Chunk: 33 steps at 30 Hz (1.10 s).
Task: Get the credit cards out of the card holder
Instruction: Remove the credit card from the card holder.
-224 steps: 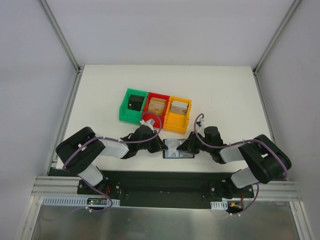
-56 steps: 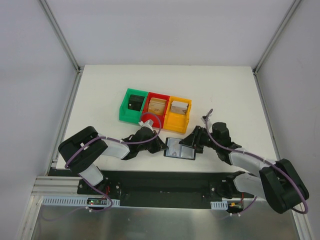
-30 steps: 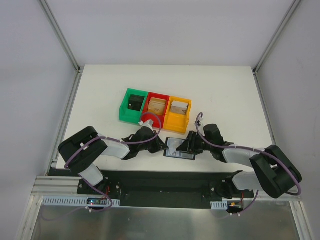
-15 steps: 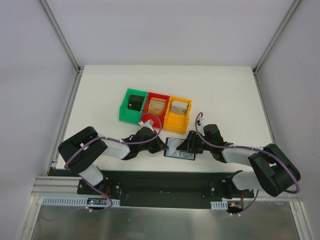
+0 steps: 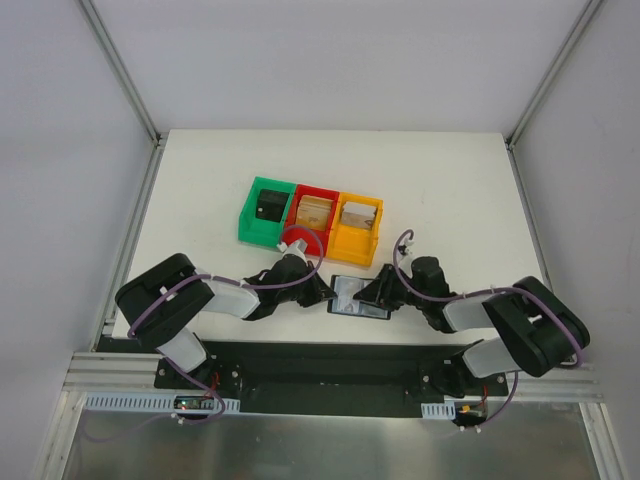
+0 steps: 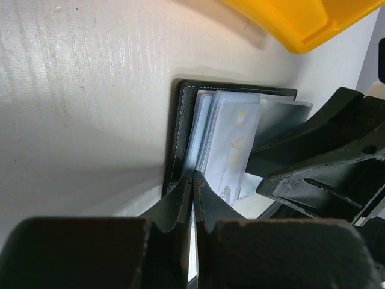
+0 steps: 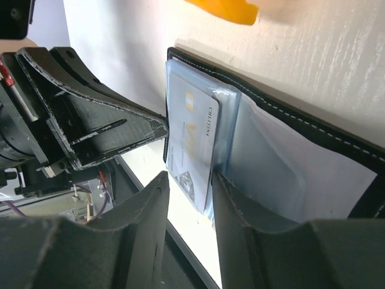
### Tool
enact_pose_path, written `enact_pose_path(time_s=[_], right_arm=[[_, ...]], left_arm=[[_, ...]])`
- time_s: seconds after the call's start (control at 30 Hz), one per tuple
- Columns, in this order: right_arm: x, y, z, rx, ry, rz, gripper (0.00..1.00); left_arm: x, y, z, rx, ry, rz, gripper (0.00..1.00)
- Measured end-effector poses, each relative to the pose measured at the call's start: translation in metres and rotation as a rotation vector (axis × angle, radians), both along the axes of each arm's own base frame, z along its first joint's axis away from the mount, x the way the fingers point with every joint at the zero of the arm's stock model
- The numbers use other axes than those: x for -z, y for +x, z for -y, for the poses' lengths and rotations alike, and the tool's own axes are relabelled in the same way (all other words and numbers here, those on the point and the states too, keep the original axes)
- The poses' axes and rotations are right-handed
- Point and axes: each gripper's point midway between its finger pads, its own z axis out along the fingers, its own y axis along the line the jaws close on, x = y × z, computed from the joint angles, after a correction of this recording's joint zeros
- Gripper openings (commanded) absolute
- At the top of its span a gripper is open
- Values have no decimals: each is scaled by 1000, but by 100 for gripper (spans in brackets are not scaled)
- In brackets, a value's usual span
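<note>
Left tool (image 5: pixel 325 292) clenched on the card holder (image 5: pixel 358 298), pinching the stitched black edge nearest the left arm; seen from the left wrist (image 6: pixel 192 180) with no gap between the tips. Right tool (image 5: pixel 368 297) at the opposite side of the holder, its two fingers slightly apart and straddling a corner of the credit cards (image 7: pixel 192 132); impossible to tell from the right wrist (image 7: pixel 189 175) whether actually grasping or only bracketing them. Card holder (image 7: pixel 289 120) lying open and flat on the white tabletop (image 5: pixel 450 190), between the two tools and just in front of the yellow bin (image 5: pixel 357 222). Credit cards (image 6: pixel 231 144) stacked in clear sleeves inside the holder (image 6: pixel 177 132), not yet out. Red bin (image 5: pixel 312 212) and green bin (image 5: pixel 262 210) in a row to the left of the yellow one, touching side by side.
</note>
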Motion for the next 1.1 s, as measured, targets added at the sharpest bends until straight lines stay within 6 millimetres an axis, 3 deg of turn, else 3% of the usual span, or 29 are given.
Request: enact_pose_path(time_s=[0.23, 1.1], right_arm=[[3, 4, 2, 55, 41, -17, 26], [2, 14, 0, 116, 143, -29, 28]], left_arm=[[0, 0, -1, -4, 5, 0, 0], [0, 1, -2, -11, 13, 9, 0]])
